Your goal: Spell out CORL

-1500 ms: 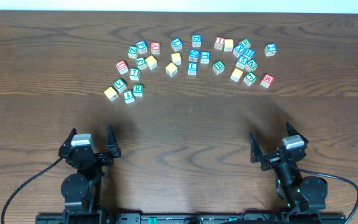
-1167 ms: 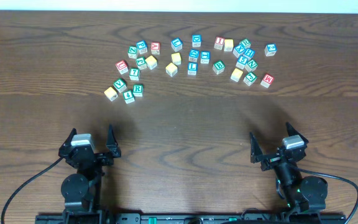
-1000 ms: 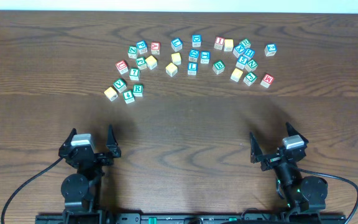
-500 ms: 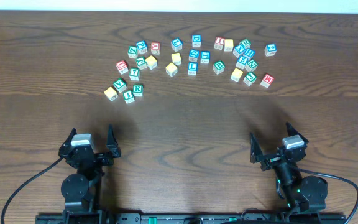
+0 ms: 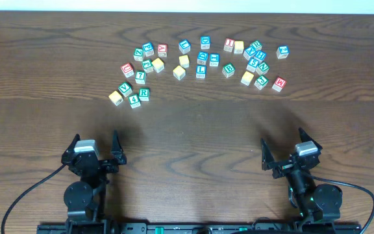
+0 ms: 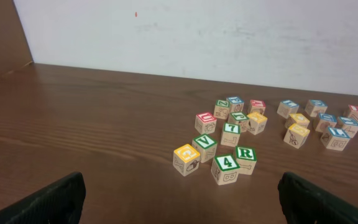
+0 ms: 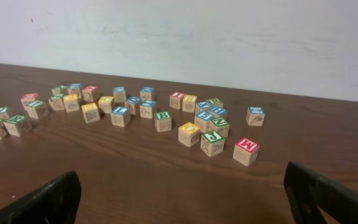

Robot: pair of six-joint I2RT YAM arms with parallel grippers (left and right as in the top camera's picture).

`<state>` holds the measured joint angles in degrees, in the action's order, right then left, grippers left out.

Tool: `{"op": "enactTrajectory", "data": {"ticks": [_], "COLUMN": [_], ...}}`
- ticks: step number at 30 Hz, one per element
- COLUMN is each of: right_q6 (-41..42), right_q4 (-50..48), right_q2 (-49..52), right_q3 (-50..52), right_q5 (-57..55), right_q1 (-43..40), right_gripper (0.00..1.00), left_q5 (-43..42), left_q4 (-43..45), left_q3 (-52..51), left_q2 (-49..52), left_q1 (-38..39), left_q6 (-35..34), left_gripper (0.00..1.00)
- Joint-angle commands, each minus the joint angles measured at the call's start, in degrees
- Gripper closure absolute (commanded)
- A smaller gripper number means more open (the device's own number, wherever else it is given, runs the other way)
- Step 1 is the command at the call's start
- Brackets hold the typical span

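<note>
Several letter blocks lie scattered across the far half of the table. A red C block (image 5: 127,69) is at the left of the group and shows in the left wrist view (image 6: 205,122). A green R block (image 5: 144,93) (image 6: 245,159) sits nearer the front left. A blue L block (image 5: 200,71) (image 7: 120,116) lies mid-group. A blue block with a round letter (image 5: 204,42) is at the back; I cannot read it. My left gripper (image 5: 96,144) (image 6: 182,199) and right gripper (image 5: 282,142) (image 7: 182,199) are open, empty, and near the front edge, far from the blocks.
A yellow block (image 5: 115,97), a green 4 block (image 5: 134,101) and a green V block (image 5: 124,88) surround the R. A red M block (image 5: 278,83) (image 7: 246,151) and a green J block (image 7: 212,142) lie at the right. Bare wood separates grippers and blocks.
</note>
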<state>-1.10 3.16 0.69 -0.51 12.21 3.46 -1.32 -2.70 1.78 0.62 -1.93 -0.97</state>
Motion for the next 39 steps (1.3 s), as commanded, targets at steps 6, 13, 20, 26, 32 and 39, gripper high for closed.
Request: {"op": "enactTrajectory", "data": {"ticks": [6, 13, 20, 26, 32, 39], "right_q6": [0.42, 0.42, 0.42, 0.42, 0.42, 0.42], "right_q4": [0.07, 0.07, 0.07, 0.07, 0.07, 0.07], "right_q2": [-0.37, -0.37, -0.37, -0.37, -0.37, -0.37], "right_q3": [0.2, 0.2, 0.2, 0.2, 0.2, 0.2], "right_q5": [0.2, 0.22, 0.2, 0.2, 0.2, 0.2], "right_q1": [-0.04, -0.04, -0.04, -0.04, -0.04, -0.04], "right_gripper": [0.01, 0.01, 0.01, 0.01, 0.01, 0.01], "left_q5": [0.52, 0.81, 0.66, 0.48, 0.46, 0.46], "left_q4": [-1.25, -1.27, -1.29, -0.72, -0.87, -0.87], "left_q3": [-1.55, -1.55, -1.55, -1.46, 0.63, 1.92], "left_q2": [-0.44, -0.44, -0.39, -0.35, -0.33, 0.07], "left_q1": [-0.24, -0.24, -0.24, -0.24, -0.24, -0.24], "left_q6": [1.18, 1.2, 1.11, 1.11, 1.14, 1.14], "left_gripper": [0.03, 0.03, 0.03, 0.02, 0.02, 0.03]}}
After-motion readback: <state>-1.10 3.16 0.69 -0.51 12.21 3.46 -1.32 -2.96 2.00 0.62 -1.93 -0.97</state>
